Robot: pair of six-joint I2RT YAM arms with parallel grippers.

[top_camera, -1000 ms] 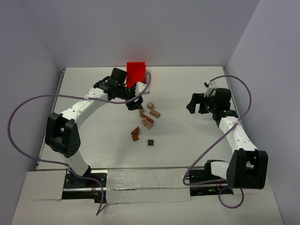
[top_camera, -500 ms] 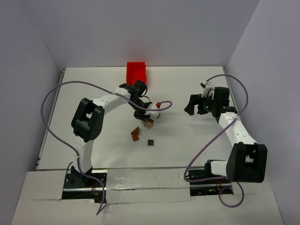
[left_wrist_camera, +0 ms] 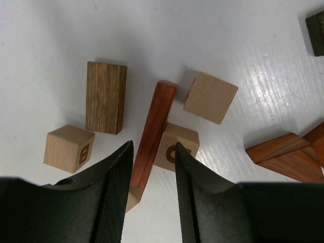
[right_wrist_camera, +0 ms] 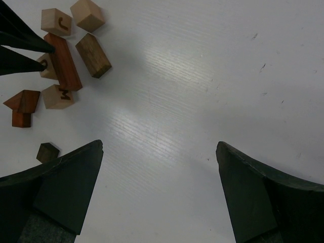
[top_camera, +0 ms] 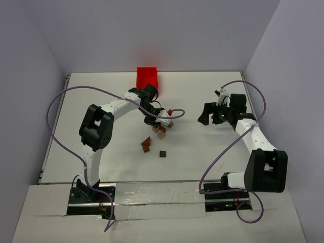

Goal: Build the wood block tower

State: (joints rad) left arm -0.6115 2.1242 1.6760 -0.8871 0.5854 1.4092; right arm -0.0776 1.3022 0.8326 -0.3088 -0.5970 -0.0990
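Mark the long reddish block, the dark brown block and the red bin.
long reddish block (left_wrist_camera: 154,126), left wrist view, middle of its top face.
dark brown block (left_wrist_camera: 105,97), left wrist view, centre of its top face.
red bin (top_camera: 146,77), top view, its wall.

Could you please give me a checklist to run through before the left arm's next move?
1. Left gripper straddles the reddish-brown plank: ok.
2. Grip on plank is firm: cannot tell.
3. Lettered cube clear of the jaws: not ok, it touches the plank by one finger.
4. Right gripper open, away from the blocks: ok.
5. Tower started: not ok, no stack visible on the table.
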